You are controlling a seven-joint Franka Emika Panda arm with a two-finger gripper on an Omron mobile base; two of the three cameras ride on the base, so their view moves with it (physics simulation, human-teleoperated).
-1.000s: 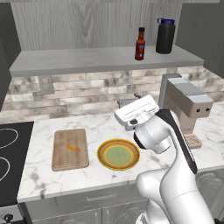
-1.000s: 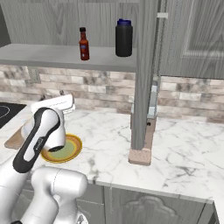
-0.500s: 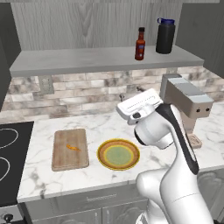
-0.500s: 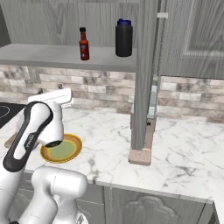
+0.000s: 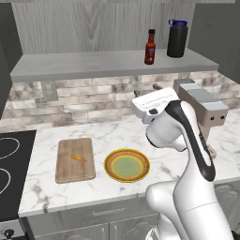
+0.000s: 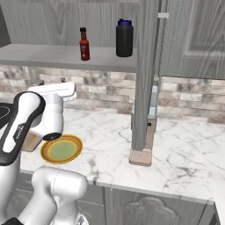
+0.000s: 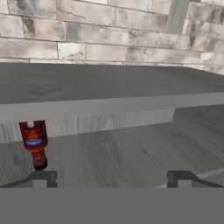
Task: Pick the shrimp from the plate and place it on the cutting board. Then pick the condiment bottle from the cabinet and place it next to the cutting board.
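The shrimp (image 5: 78,158) lies on the cutting board (image 5: 70,171) at the worktop's left. Right of the board sits the plate (image 5: 108,165), with nothing on it; its rim (image 6: 44,152) also shows beside the arm. The condiment bottle (image 5: 150,47) stands upright on the cabinet (image 5: 93,63) shelf, seen again as the condiment bottle (image 6: 84,44). My gripper (image 5: 148,90) is raised above the worktop, just below the shelf's front edge, pointing at the brick wall, open and holding nothing. In the rolled hand view the gripper (image 7: 111,178) faces the shelf edge, with the condiment bottle (image 7: 34,142) off by one fingertip.
A larger black bottle (image 5: 177,38) with a blue lid stands right of the sauce bottle. A grey boxy appliance (image 5: 201,101) sits at the counter's right. A stove top (image 5: 9,159) borders the left. A tall grey post (image 6: 147,74) rises mid-counter in the right base view.
The hand has risen from well above the worktop to near the shelf's underside. The jaws stayed open; shrimp, board and bottles have not moved.
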